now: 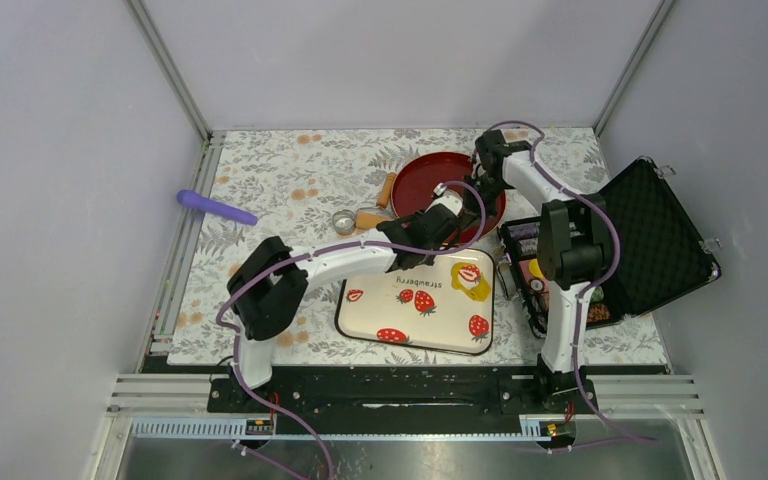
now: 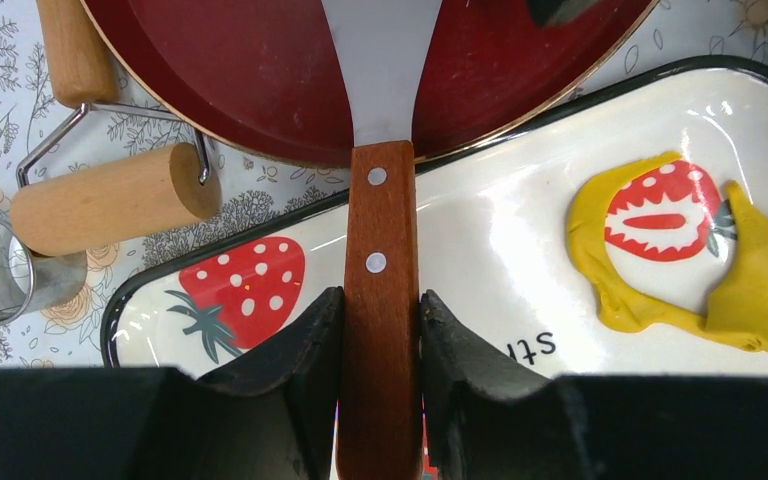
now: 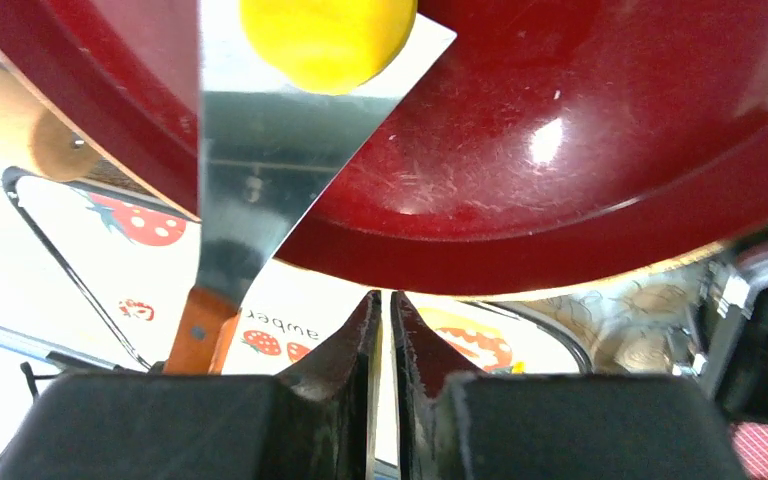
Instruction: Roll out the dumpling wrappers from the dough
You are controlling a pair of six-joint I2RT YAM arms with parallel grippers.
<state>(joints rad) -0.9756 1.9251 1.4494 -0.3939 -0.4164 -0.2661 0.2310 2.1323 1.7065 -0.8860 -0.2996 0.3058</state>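
My left gripper (image 2: pixel 380 295) is shut on the wooden handle of a metal spatula (image 2: pixel 379 200). The spatula blade (image 2: pixel 380 60) reaches over the red plate (image 2: pixel 230 80). In the right wrist view a round yellow dumpling wrapper (image 3: pixel 328 40) lies on the blade tip (image 3: pixel 260 150) above the red plate (image 3: pixel 580 150). The yellow dough (image 2: pixel 750 290), with a round hole cut in it, lies on the strawberry tray (image 2: pixel 500 230). My right gripper (image 3: pixel 385 305) is shut and empty, just off the plate's rim. From above, the left gripper (image 1: pixel 438 222) and the right gripper (image 1: pixel 483 190) are at the plate (image 1: pixel 430 175).
A wooden roller (image 2: pixel 110 200) and a metal ring cutter (image 2: pixel 0 280) lie left of the plate. A purple rolling pin (image 1: pixel 217 207) lies at the far left of the mat. An open black case (image 1: pixel 650 235) stands on the right beside the tray (image 1: pixel 370 310).
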